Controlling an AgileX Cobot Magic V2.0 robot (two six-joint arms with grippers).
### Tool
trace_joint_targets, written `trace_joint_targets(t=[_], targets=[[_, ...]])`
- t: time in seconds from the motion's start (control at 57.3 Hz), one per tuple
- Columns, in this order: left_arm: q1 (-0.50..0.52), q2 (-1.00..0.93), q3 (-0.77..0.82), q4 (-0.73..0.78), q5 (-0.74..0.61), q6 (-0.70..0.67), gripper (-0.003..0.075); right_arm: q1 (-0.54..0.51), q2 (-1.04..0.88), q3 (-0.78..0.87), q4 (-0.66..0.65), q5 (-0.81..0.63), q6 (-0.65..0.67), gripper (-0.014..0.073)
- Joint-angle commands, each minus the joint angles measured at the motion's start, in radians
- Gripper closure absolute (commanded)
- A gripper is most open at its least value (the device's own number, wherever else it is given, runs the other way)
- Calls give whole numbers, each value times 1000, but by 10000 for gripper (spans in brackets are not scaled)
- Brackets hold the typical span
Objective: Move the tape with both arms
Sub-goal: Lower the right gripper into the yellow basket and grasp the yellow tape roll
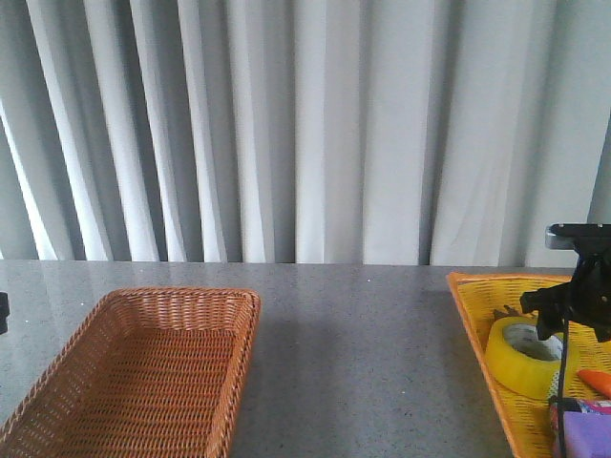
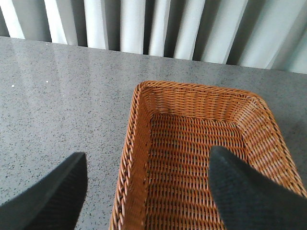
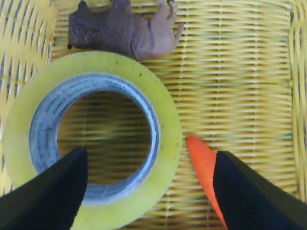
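The tape (image 1: 523, 356) is a yellow roll with a white printed core, lying flat in the yellow basket (image 1: 477, 305) at the right. In the right wrist view the tape (image 3: 165, 124) fills the left half. My right gripper (image 3: 151, 191) is open just above it, with one finger (image 3: 48, 196) over the roll's hole and the other finger (image 3: 259, 196) outside the roll. In the front view the right gripper (image 1: 563, 310) hangs over the tape. My left gripper (image 2: 148, 191) is open and empty, its fingers either side of the brown wicker basket's side wall (image 2: 134, 158).
The brown wicker basket (image 1: 143, 382) sits at the front left. In the yellow basket (image 3: 240, 72) lie a brown toy animal (image 3: 120, 28) beyond the tape and an orange pointed object (image 3: 204, 165) beside it. A purple item (image 1: 587, 429) lies nearer. Grey curtains hang behind the table.
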State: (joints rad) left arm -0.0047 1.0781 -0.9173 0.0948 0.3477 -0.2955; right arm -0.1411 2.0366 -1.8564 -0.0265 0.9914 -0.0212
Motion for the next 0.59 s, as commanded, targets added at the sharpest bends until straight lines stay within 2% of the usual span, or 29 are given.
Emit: trace_joint_targets(t=[0.0,0.331,0.436,0.576], targets=[[-8,-13,-30,-6,-67,-8,218,-2,-28,-61,4,-17,-16,67],[-8,-13,-30,-6,-72,-8,218,-2,58,-69,6,-28,-42,85],[-8,-13,-30,-6,-71,-8,218,-3,73,-69,5,-33,-42,165],[-8,-13,-30,-5,-64,-7,218,-3,76,-71,-1,-41,-42,338]])
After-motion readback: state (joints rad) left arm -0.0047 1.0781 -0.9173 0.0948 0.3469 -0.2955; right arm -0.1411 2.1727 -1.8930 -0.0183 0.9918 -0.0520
